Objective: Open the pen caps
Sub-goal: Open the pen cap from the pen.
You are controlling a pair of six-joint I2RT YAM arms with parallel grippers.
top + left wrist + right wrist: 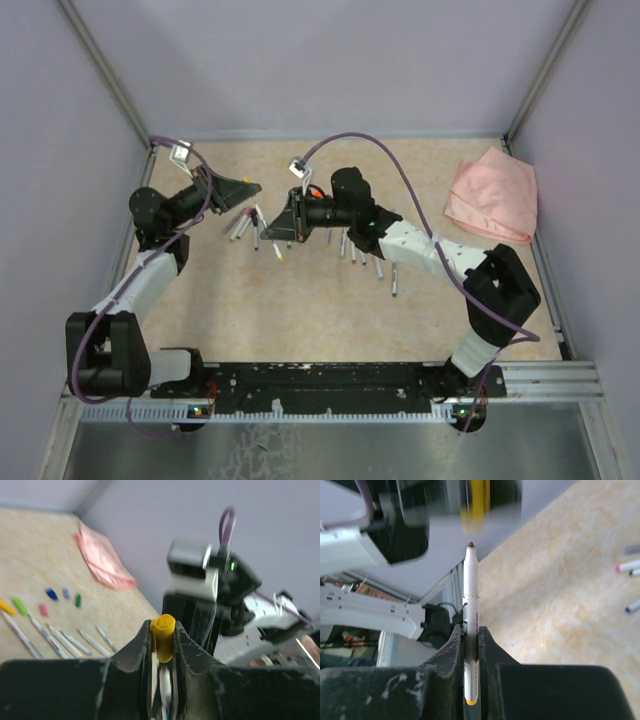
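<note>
My left gripper [162, 626] is shut on a yellow pen cap [163, 639], which stands up between the fingertips. My right gripper [471, 631] is shut on a white pen barrel [471, 592] with a yellow end; its bare tip points at the blurred yellow cap [473, 510] with a small gap between them. In the top view the left gripper [250, 187] and right gripper [283, 228] are raised close together over the back left of the table. Loose blue [51, 594], green [78, 600] and pink [44, 610] caps lie on the table.
Several white pens [245, 228] lie under the grippers and more [365, 260] lie under the right arm. Two loose caps, yellow [7, 607] and green [20, 605], lie beside bare barrels [65, 640]. A pink cloth [493, 195] sits at the back right corner.
</note>
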